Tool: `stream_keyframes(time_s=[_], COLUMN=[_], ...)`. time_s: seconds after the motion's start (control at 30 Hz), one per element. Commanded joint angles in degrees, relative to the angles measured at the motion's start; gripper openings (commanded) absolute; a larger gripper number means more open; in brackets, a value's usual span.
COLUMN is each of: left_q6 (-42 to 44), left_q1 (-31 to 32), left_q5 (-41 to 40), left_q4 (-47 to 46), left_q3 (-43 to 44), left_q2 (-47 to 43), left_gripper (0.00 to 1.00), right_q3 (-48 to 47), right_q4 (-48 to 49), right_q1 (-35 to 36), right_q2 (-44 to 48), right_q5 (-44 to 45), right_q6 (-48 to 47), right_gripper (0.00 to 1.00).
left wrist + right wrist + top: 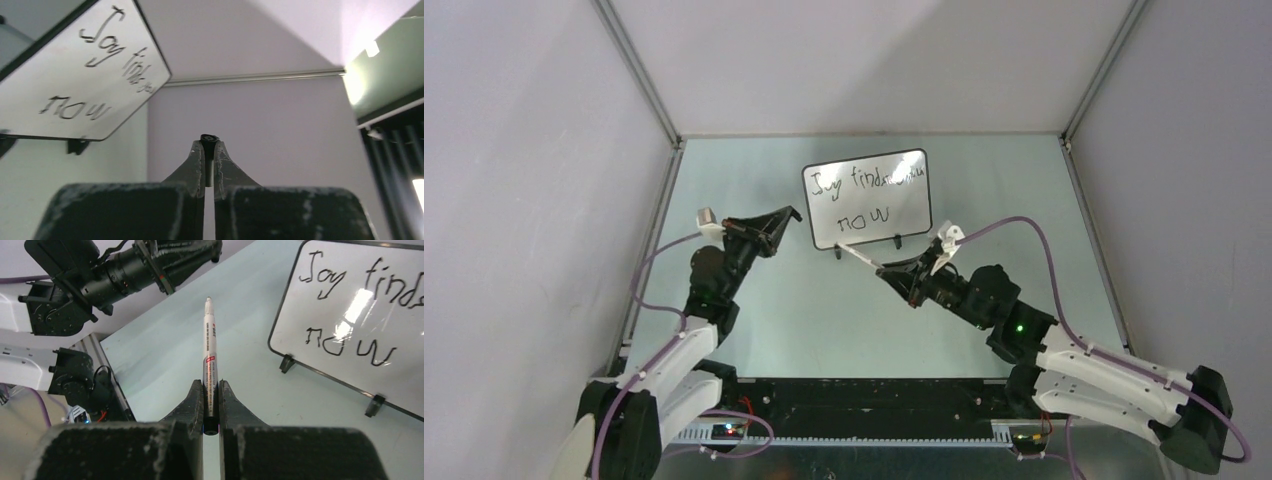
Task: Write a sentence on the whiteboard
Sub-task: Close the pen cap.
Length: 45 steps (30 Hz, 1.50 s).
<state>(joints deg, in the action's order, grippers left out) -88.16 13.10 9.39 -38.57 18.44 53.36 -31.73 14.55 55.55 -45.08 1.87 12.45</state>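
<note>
Right wrist view: the right gripper point(211, 385) is clamped tight on a slim white marker pen point(208, 340) with a red-and-black label, its tip pointing away.
The left gripper point(209, 146), jaws likewise closed, pinches a small round-ended black piece point(209, 138) at its fingertips. The small white rectangular whiteboard point(350, 315), thin-framed in black, stands on two black feet at the far middle of the pale green tabletop point(804, 310). The pen tip lies near its lower left corner, clear of the writing face. The black handwritten sentence point(336, 280) fills two lines: "Joy finds" and an unclear word above, "now" below.
</note>
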Motion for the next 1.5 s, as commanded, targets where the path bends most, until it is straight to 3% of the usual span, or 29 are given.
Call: stream_keyframes(time_s=[0.0,0.3,0.93,1.47], left_q6=[-8.0,-9.5,-13.3,-14.4], left_q1=[-0.2,0.4,0.8,0.7], left_q5=[-1.5,-1.1,0.0,-0.6], left_q4=[-9.9,-11.7,-21.4,-23.8], left_q3=[-1.5,-2.9,-5.8,-7.9], left_q2=[-1.6,-1.4,2.4,2.4], left_gripper=[0.00,0.00,0.00,0.00], right_q3=[-1.9,-4.5,-11.4,-14.4], right_q4=[6.3,8.3,9.4,10.2], right_q1=[2.6,5.4,5.4,4.5], right_q2=[-2.4,-7.4,-15.0,-19.5], right_q5=[1.0,3.2,3.5,2.3], right_q6=[1.0,-0.3,-4.0,-4.5], right_gripper=[0.00,0.00,0.00,0.00])
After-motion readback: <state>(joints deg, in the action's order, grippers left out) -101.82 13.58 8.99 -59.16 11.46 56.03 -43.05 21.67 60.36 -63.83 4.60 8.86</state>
